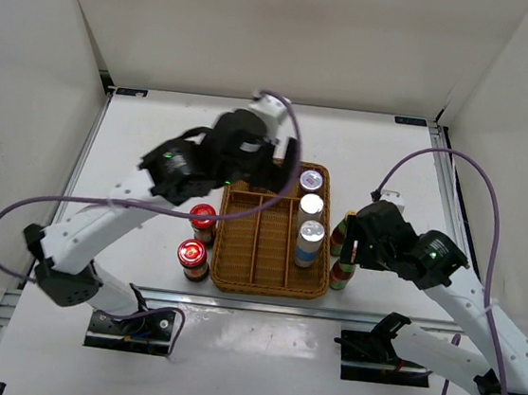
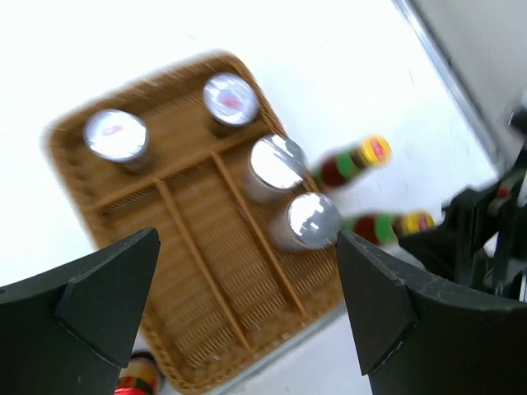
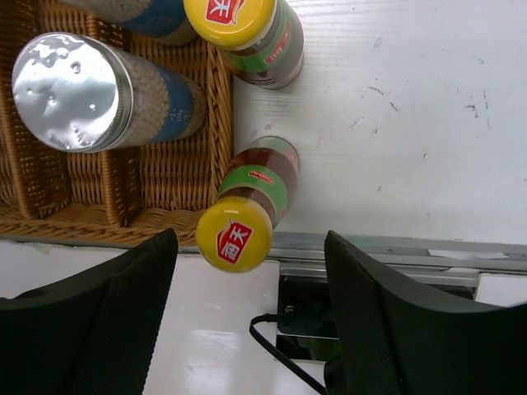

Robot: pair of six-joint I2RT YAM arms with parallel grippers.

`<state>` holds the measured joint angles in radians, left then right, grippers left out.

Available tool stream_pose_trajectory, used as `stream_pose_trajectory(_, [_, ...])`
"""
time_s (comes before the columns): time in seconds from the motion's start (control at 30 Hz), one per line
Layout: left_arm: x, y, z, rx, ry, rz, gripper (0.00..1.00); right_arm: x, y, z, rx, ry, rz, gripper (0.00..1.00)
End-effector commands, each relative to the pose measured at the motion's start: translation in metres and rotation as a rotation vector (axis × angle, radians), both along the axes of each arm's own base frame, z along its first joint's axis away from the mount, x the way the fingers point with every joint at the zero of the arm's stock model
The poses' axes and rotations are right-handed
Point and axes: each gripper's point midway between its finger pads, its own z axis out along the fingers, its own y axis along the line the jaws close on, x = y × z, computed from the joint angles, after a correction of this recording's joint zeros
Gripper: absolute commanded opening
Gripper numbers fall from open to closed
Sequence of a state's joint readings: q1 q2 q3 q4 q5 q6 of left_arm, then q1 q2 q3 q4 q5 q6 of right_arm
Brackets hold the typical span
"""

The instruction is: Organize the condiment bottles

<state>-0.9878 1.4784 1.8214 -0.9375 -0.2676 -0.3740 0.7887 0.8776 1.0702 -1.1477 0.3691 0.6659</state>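
Right wrist view is showing the released right gripper (image 3: 247, 245) framing a yellow-capped bottle (image 3: 257, 193) by the bench's near edge.

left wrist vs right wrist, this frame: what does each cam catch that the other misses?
Left wrist only: the whole wicker tray with its dividers, all four silver-lidded bottles standing in it, part of a red-lidded jar outside its edge, and the right arm.
Right wrist only: the printed logos on the yellow caps, sharp here.
Both: the two yellow-capped bottles standing on the table just outside the tray, and the tray corner next to them holding a silver-lidded bottle.
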Motion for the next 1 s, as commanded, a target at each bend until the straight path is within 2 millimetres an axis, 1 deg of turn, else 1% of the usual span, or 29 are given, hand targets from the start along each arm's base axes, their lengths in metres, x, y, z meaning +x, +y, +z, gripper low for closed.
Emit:
stream_pose_trajectory(0.0, [0.011,0.064,0.036,-0.049,-0.083,0.165,0.99,0.009,0.006,-0.003,0.016,-0.015,-0.044,0.75])
stream_pose_trajectory(0.03, [0.014,0.076,0.034,-0.036,-0.093,0.193,0.99,0.008,0.006,-0.008,0.001,-0.001,-0.044,0.73])
stream_pose_trajectory(0.07, [0.018,0.095,0.041,-0.052,-0.107,0.237,0.99,0.009,0.004,-0.008,-0.005,-0.008,-0.049,0.71])
stream_pose_trajectory(0.13, [0.021,0.112,0.034,-0.028,-0.103,0.274,0.99,0.011,0.004,-0.009,-0.015,-0.005,-0.062,0.66])
stream_pose_trajectory(0.17, [0.027,0.125,0.033,-0.017,-0.109,0.306,0.99,0.012,0.004,-0.011,-0.023,0.002,-0.062,0.65])
stream_pose_trajectory(0.2, [0.028,0.13,0.032,-0.013,-0.109,0.308,0.99,0.012,0.005,-0.011,-0.017,0.003,-0.071,0.64])
stream_pose_trajectory(0.27, [0.031,0.147,0.025,0.008,-0.088,0.35,0.99,0.012,0.005,-0.013,-0.024,0.01,-0.071,0.58])
stream_pose_trajectory(0.3, [0.031,0.15,0.024,0.003,-0.082,0.354,0.99,0.012,0.006,-0.013,-0.018,0.011,-0.079,0.56])
stream_pose_trajectory(0.33, [0.031,0.153,0.021,0.006,-0.069,0.354,0.99,0.011,0.005,-0.016,-0.025,0.017,-0.079,0.5])
stream_pose_trajectory(0.37, [0.035,0.16,0.017,0.011,-0.059,0.375,0.99,0.011,0.005,-0.016,-0.025,0.017,-0.079,0.48])
stream_pose_trajectory(0.43, [0.035,0.165,0.02,-0.003,-0.059,0.384,0.99,0.009,0.005,-0.019,-0.027,0.039,-0.083,0.43])
stream_pose_trajectory(0.47, [0.037,0.169,0.016,0.005,-0.05,0.385,0.99,0.006,0.004,-0.02,-0.031,0.053,-0.079,0.41])
stream_pose_trajectory(0.5, [0.037,0.169,0.016,0.005,-0.05,0.385,0.99,0.006,0.004,-0.02,-0.031,0.053,-0.079,0.37])
stream_pose_trajectory(0.53, [0.037,0.169,0.016,0.005,-0.05,0.385,0.99,0.006,0.005,-0.022,-0.038,0.059,-0.079,0.37])
stream_pose_trajectory(0.63, [0.038,0.172,0.016,0.012,-0.054,0.39,0.99,0.003,0.002,-0.023,-0.051,0.071,-0.079,0.28])
stream_pose_trajectory(0.73, [0.038,0.172,0.016,0.012,-0.054,0.39,0.99,0.005,-0.001,-0.015,-0.051,0.055,-0.095,0.2])
stream_pose_trajectory(0.77, [0.038,0.172,0.016,0.012,-0.054,0.39,0.99,0.006,0.001,-0.011,-0.041,0.046,-0.095,0.14])
stream_pose_trajectory(0.8, [0.038,0.172,0.016,0.012,-0.054,0.39,0.99,0.008,0.0,-0.001,-0.036,0.025,-0.102,0.13])
stream_pose_trajectory(0.83, [0.038,0.176,0.018,0.013,-0.064,0.396,0.99,0.01,-0.002,0.005,-0.035,0.012,-0.107,0.12])
stream_pose_trajectory(0.87, [0.037,0.177,0.016,0.02,-0.057,0.396,0.99,0.01,-0.002,0.013,-0.031,0.0,-0.096,0.08])
stream_pose_trajectory(0.9, [0.038,0.179,0.016,0.017,-0.054,0.402,0.99,0.01,-0.003,0.016,-0.055,0.015,-0.087,0.05])
stream_pose_trajectory(0.93, [0.04,0.184,0.016,0.017,-0.054,0.418,0.99,0.014,0.001,0.034,-0.029,-0.014,-0.08,0.03])
stream_pose_trajectory(0.97, [0.039,0.187,0.019,0.007,-0.059,0.42,0.99,0.015,0.002,0.041,-0.024,-0.019,-0.08,0.01])
